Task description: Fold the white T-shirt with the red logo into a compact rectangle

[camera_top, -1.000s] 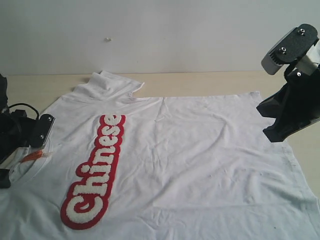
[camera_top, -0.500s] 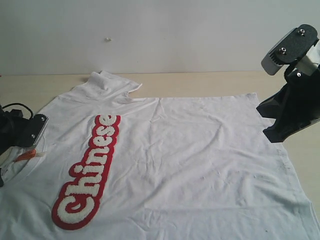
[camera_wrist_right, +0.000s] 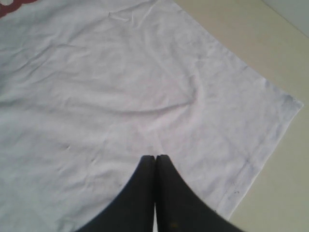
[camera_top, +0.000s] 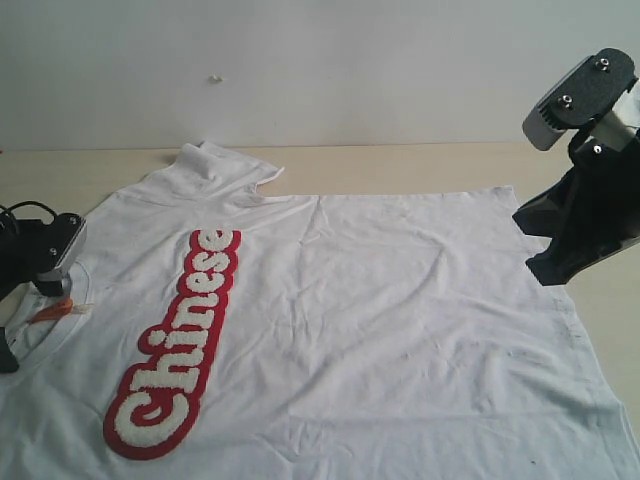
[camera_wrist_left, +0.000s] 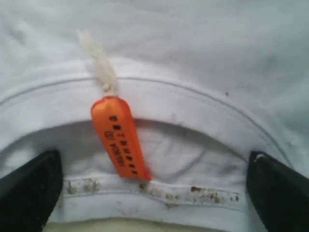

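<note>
The white T-shirt (camera_top: pixel 380 320) lies flat and wrinkled on the table, front up. The red logo (camera_top: pixel 175 345) runs along its left part. At the ribbed collar (camera_wrist_left: pixel 169 96) lies the orange neck tag (camera_wrist_left: pixel 120 140), which the exterior view also shows, orange tag (camera_top: pixel 55 310). My left gripper (camera_wrist_left: pixel 154 186) is open low over the collar's front edge, its black fingers (camera_wrist_left: pixel 29 191) wide apart on either side, holding nothing. My right gripper (camera_wrist_right: pixel 155 158) is shut and empty, hanging above the shirt's body near the hem; in the exterior view the right gripper (camera_top: pixel 555 265) is at the right edge.
The beige table (camera_top: pixel 400 165) shows behind the shirt and beside the hem corner (camera_wrist_right: pixel 285 104). One sleeve (camera_top: pixel 225 170) sticks out toward the back wall. The shirt's near edge runs out of the exterior view.
The shirt and its logo slid to the left together with the left arm, then stopped. The left arm has since drawn a little farther left. The right arm has not moved.
</note>
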Tool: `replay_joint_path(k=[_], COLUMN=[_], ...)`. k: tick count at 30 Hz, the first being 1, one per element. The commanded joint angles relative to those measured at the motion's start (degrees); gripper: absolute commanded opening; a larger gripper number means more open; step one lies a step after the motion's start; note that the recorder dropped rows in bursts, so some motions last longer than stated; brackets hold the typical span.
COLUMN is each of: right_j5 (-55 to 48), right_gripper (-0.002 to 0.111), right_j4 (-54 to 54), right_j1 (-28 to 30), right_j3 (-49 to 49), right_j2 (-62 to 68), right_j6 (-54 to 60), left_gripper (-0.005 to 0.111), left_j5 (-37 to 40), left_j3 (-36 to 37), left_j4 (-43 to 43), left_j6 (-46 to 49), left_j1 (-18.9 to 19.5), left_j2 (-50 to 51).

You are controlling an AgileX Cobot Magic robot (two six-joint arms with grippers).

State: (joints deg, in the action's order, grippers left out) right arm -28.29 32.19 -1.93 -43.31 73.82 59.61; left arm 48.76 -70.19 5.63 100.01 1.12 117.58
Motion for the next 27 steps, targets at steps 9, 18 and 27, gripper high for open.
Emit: replay_joint_path(k=[9,18,27], right_j5=[0.17,0.01,2.04], right_gripper=[0.000,0.034,0.091], right_j4=[0.26,-4.35,2.27], right_j1=[-0.10,-0.10,-0.10], right_j3=[-0.50,-0.50,-0.50], right_j2=[0.22,0.22,0.11], right_j6=[0.56,0.79,0.27], left_gripper=[0.105,0.105,0.105], left_j5=[0.65,0.38,0.38], left_j3=[0.00,0.00,0.00], left_j4=[-6.45,-6.59,-6.59], left_j6=[-2.31,-1.67,-1.67], left_j1=[0.34,0.34,0.34], left_j2=[0.94,0.94,0.94])
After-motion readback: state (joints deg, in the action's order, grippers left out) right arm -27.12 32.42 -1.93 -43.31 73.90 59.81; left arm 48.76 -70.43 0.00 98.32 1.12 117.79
